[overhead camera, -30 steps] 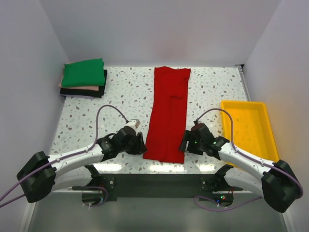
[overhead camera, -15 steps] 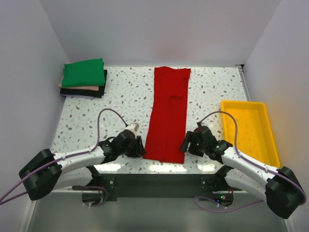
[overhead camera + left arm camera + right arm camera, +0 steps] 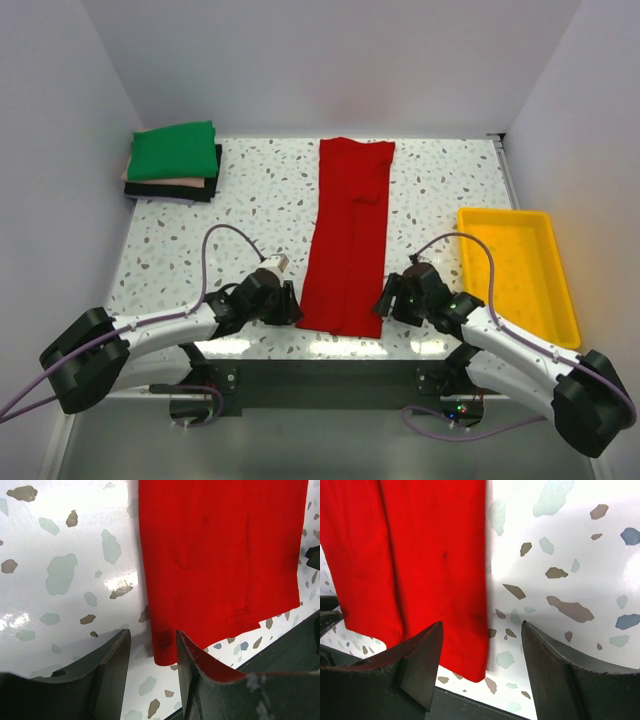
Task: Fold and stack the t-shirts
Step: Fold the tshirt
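Observation:
A bright red t-shirt [image 3: 350,240], folded lengthwise into a long strip, lies flat down the middle of the table. My left gripper [image 3: 288,307] is low at its near left corner. In the left wrist view the gripper [image 3: 152,640] is open, with that corner of the red cloth [image 3: 220,555] between its jaws. My right gripper [image 3: 387,299] is at the near right corner. It [image 3: 482,630] is open wider and straddles the cloth's [image 3: 420,555] edge. Folded green [image 3: 173,150], pale pink [image 3: 160,183] and black [image 3: 172,192] t-shirts are stacked at the far left.
An empty yellow tray [image 3: 515,270] sits on the right side of the table, just beyond my right arm. The table's dark near edge [image 3: 470,707] runs right below the shirt's hem. White walls close in the left, far and right sides.
Both grippers have barely moved and are still at the shirt's bottom corners. Their jaws have narrowed slightly. The shirt has not moved.

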Controlling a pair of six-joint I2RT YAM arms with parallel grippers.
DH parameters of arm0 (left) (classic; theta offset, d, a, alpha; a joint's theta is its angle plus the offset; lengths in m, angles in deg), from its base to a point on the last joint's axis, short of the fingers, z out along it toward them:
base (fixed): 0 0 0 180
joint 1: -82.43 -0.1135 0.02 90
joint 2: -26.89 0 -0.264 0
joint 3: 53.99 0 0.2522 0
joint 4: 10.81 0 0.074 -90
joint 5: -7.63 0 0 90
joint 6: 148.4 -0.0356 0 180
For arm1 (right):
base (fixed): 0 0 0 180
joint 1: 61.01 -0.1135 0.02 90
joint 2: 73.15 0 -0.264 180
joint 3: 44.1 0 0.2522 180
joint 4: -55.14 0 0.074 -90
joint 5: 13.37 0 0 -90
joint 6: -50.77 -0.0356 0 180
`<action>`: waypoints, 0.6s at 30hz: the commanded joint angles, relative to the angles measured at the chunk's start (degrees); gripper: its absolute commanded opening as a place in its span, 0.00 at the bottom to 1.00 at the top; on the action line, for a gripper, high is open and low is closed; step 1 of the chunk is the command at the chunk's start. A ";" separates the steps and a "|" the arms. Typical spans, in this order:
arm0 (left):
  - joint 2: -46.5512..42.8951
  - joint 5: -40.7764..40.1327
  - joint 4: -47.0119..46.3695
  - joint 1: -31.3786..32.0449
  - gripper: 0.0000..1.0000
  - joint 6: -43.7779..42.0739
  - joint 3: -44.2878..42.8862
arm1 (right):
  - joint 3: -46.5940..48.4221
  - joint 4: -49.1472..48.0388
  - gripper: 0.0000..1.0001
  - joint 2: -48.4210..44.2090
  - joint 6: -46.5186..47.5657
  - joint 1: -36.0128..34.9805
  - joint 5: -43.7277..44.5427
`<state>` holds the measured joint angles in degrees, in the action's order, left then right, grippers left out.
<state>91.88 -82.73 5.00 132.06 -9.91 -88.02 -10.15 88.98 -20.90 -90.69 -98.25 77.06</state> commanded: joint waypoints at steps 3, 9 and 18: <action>0.57 -0.25 -1.08 -0.14 0.46 0.20 -0.20 | -1.55 6.64 0.68 -1.53 0.31 -0.30 -0.34; -0.30 -0.60 -0.03 -0.06 0.46 -0.15 -0.73 | -1.20 9.28 0.68 -3.38 -0.22 -0.38 -0.34; 0.75 -0.26 -0.64 -0.14 0.46 -0.33 -0.12 | -2.69 10.07 0.68 -4.96 -1.53 -0.30 -1.74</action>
<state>91.92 -82.75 4.91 132.06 -9.93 -88.02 -10.83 95.49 -25.95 -91.00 -98.25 76.86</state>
